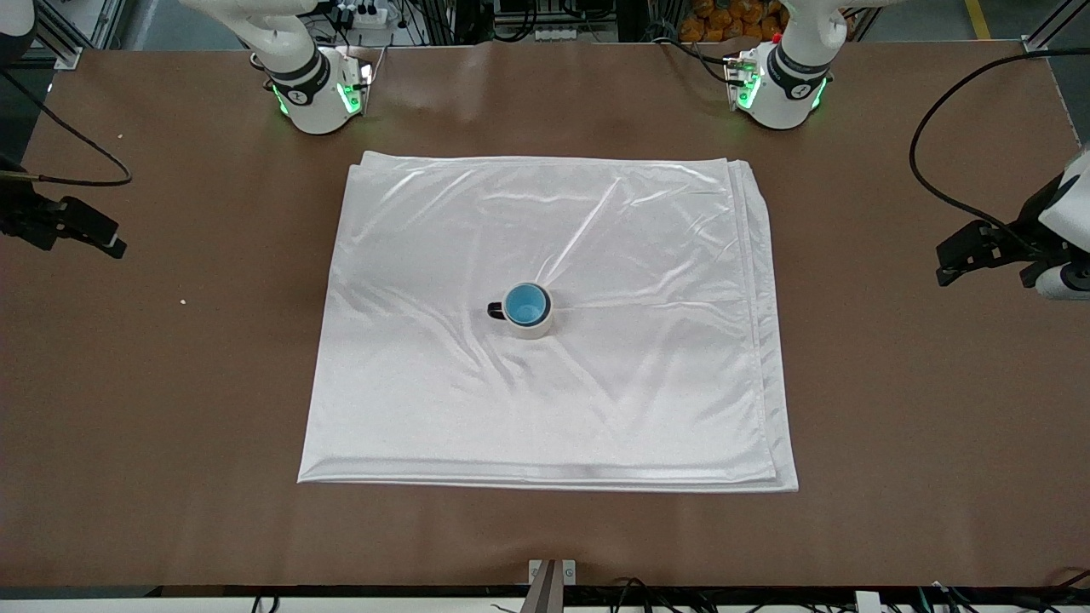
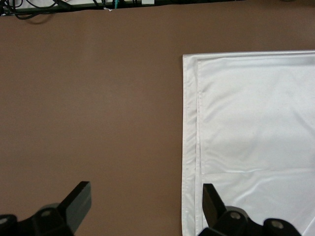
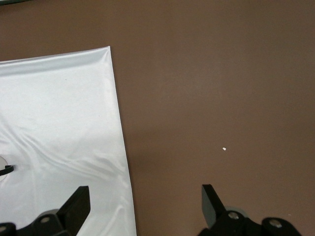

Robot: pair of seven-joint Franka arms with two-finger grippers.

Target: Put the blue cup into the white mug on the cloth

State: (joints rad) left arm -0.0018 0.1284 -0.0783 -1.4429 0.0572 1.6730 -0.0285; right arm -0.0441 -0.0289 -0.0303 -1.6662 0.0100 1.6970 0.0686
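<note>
Small light-blue tapered cup point(image 1: 525, 304) seated inside off-white cylindrical mug with dark handle point(image 1: 534, 328), centre of frame, on shiny white folded cloth point(image 1: 596, 255) over brown tabletop point(image 1: 170, 383). Placement judged done; nothing left but waiting. Left hand point(image 2: 145, 206) spread, empty, over cloth edge at frame right. Right hand point(image 3: 145, 206) spread, empty, frame left.

High front camera; wrist cameras share cloth point(image 1: 553, 340) edges.

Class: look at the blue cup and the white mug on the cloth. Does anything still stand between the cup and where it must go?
Nothing does: the blue cup already sits inside the white mug on the cloth.
</note>
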